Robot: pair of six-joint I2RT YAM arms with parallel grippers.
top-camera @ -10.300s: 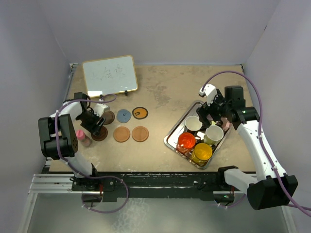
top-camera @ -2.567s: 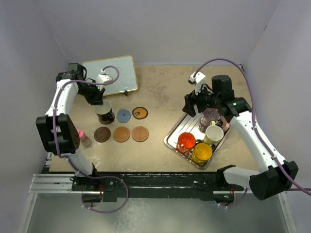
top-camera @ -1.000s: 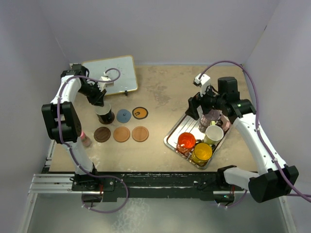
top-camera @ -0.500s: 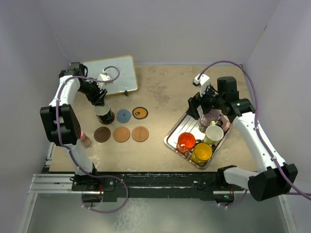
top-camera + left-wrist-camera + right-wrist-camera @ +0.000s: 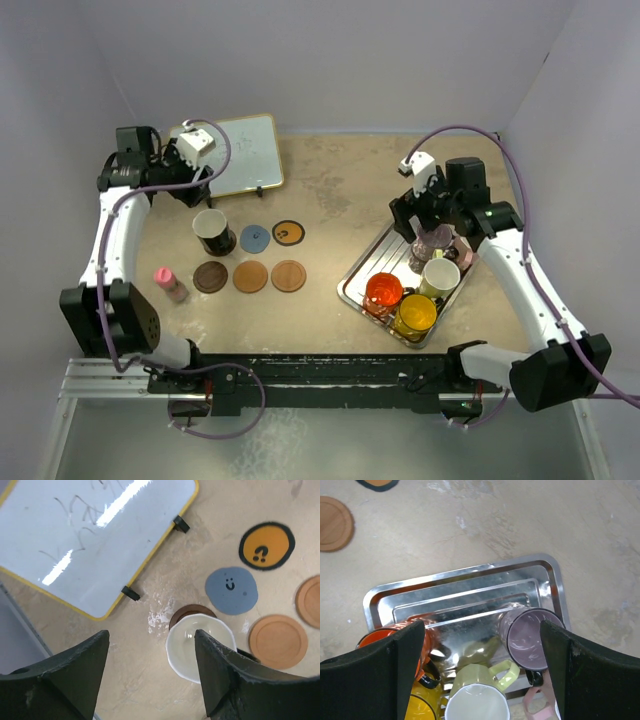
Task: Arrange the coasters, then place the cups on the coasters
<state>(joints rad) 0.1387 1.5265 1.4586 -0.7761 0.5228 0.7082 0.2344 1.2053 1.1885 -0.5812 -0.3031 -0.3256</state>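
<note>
A black cup (image 5: 213,232) with a white inside (image 5: 200,646) stands on a dark brown coaster (image 5: 192,614). My left gripper (image 5: 197,185) (image 5: 151,645) hangs open above and behind it, holding nothing. Other coasters lie flat: blue-grey (image 5: 255,237), orange with a black rim (image 5: 288,232), dark brown (image 5: 210,276), and two tan (image 5: 251,276) (image 5: 288,275). In the steel tray (image 5: 352,280) stand a red-orange cup (image 5: 383,292), a yellow cup (image 5: 414,315), a yellow-green cup (image 5: 477,700), a smoky purple cup (image 5: 527,637) and a pink cup (image 5: 540,705). My right gripper (image 5: 422,222) (image 5: 481,630) is open above the tray.
A whiteboard (image 5: 225,152) with a yellow frame leans at the back left, close to my left gripper. A small pink bottle (image 5: 168,283) stands left of the front row of coasters. Bare tabletop separates the coasters from the tray.
My left gripper has opened, let go of the black cup on the dark brown coaster, and drawn up and back toward the whiteboard. The right arm has barely moved.
</note>
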